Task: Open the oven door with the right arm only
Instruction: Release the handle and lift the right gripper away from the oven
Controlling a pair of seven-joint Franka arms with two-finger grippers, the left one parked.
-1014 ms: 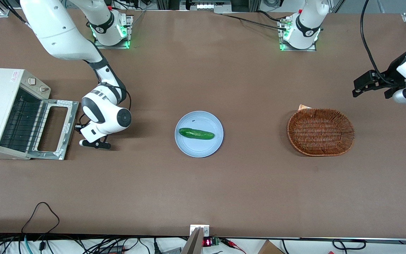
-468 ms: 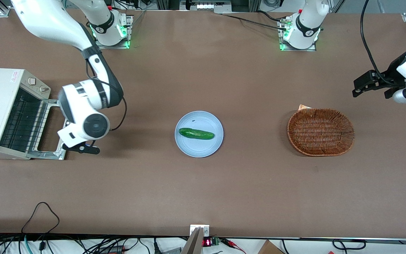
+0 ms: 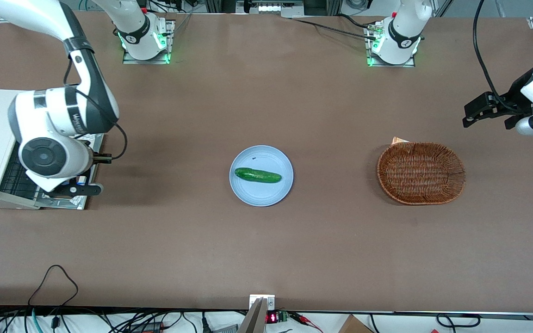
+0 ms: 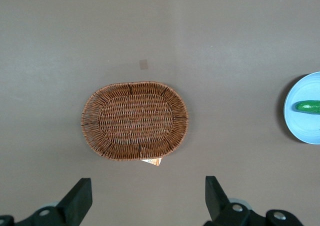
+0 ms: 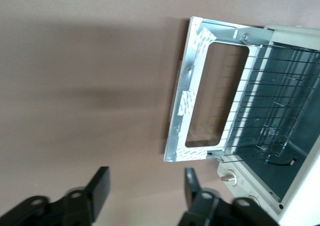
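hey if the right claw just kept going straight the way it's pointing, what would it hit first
Probably bare table. The open claw hangs above the lowered oven door, pointing down. In the wrist view its line seems to fall just off the door's handle edge, but depth is unclear, so it might clip that edge instead.

jaws (image 5: 145,191) above oven door (image 5: 200,96) — door flat on table (image 3: 266,254)

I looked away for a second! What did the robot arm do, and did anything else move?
The right arm rose and swung over the open oven door, its open gripper holding nothing. The door stayed flat open; the cucumber, plate and basket stayed put.
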